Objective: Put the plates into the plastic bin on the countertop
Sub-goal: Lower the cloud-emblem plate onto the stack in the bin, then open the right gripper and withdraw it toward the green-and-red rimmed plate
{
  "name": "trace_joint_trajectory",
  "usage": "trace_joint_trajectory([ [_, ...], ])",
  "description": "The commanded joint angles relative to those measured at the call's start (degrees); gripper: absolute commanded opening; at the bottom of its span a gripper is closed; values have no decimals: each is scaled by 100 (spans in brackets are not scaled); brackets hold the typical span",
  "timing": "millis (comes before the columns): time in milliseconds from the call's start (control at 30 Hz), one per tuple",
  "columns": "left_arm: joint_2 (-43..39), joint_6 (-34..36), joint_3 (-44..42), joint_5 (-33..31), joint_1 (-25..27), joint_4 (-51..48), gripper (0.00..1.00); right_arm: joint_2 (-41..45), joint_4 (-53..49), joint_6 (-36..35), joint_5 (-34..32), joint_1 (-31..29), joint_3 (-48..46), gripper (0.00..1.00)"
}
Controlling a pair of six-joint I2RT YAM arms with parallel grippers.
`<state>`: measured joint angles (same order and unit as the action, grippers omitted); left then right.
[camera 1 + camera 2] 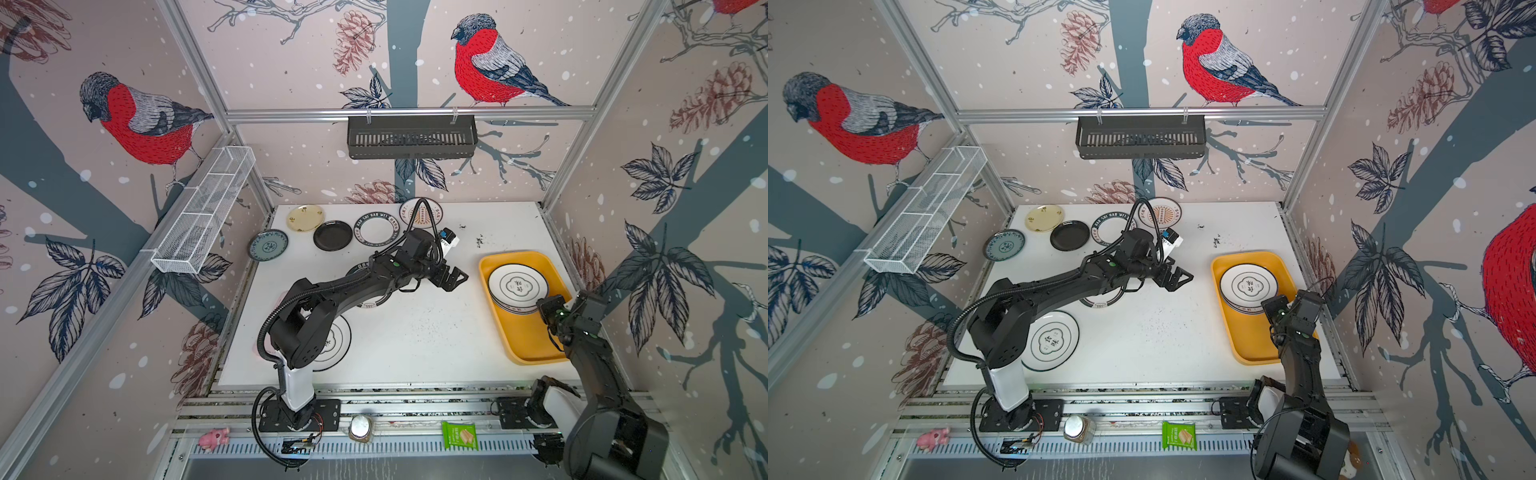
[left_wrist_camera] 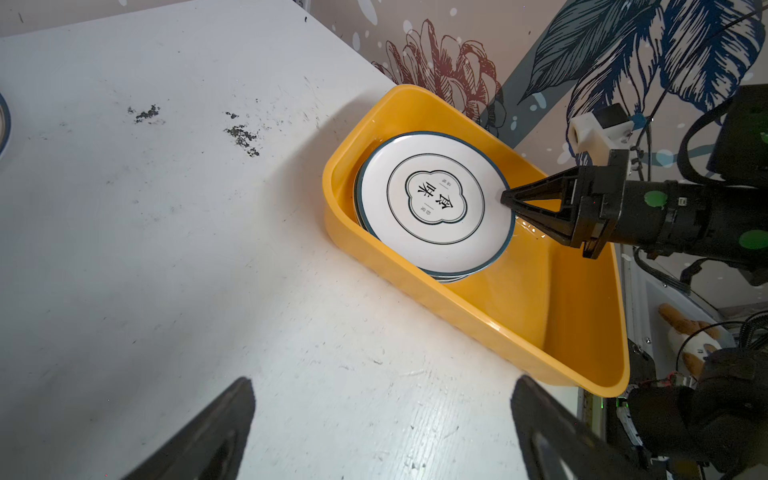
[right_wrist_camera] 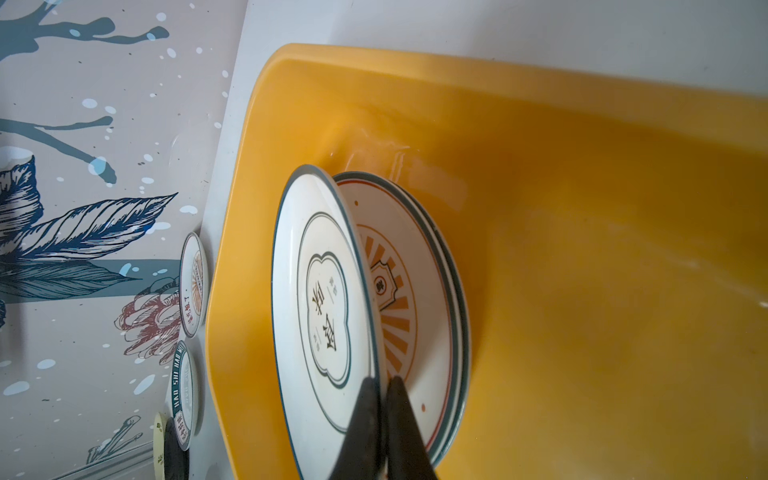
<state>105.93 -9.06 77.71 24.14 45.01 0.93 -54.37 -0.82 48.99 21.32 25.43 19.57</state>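
Nearest, a pink toy [image 1: 214,438] lies on the front rail [image 1: 415,409]. Loose plates [image 1: 332,235] line the countertop's [image 1: 415,332] far edge on the left. Left gripper [image 1: 456,280] hangs spread wide, holding nothing, with bare white room beside it. By the right edge, the plastic bin [image 1: 528,345] holds a stack [image 1: 517,286]; right gripper [image 3: 383,386] pinches the top plate's [image 3: 328,299] rim, and it tilts up. Half the bin is bare.

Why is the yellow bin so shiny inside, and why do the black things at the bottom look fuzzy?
Right wrist view: white glare streaks the plastic bin's glossy wall; the right tool's fingers blur, sitting right by the lens. Left wrist view: same blur on the left tool's fingers. Both top views: sharp, walls splayed by the wide lens.
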Motion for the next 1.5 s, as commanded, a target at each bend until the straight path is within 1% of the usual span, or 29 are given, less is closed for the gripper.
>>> trace_joint_trajectory([
  [0, -72, 9, -47, 15, -1, 90, 97, -44, 338, -109, -30, -17, -36, 6],
  [133, -133, 9, -113, -6, -1, 108, 97, -147, 454, -92, -23, -25, -60, 7],
  [200, -160, 9, -138, -22, -1, 114, 96, -190, 425, -108, -62, -38, -37, 10],
  [233, -175, 9, -149, -35, -1, 115, 96, -196, 417, -110, -90, -46, -41, 13],
  [333, -202, 10, -185, -59, -2, 114, 96, -173, 399, -114, -154, -47, -41, 18],
  [367, -213, 10, -203, -67, -1, 116, 96, -163, 398, -120, -170, -58, -34, 22],
  [633, -244, 27, -226, -103, -2, 91, 97, -203, 337, -173, -222, -73, 11, 38],
  [800, -265, 18, -257, -116, -4, 93, 96, -270, 193, -252, -299, -100, 95, 58],
  [867, -274, 16, -274, -114, -6, 100, 96, -306, 165, -260, -317, -134, 117, 64],
  [1100, -343, -11, -373, -175, -10, 153, 97, -322, 76, -224, -407, -311, 225, 70],
  [1200, -444, -99, -507, -241, -30, 252, 96, -179, -101, -230, -621, -538, 409, 78],
  [1333, -678, -271, -823, -301, -140, 423, 97, 55, -395, -276, -1131, -1074, 799, 94],
  [1467, -1043, -609, -1317, -278, -428, 787, 97, 161, -472, -227, -1542, -1685, 1164, 96],
])
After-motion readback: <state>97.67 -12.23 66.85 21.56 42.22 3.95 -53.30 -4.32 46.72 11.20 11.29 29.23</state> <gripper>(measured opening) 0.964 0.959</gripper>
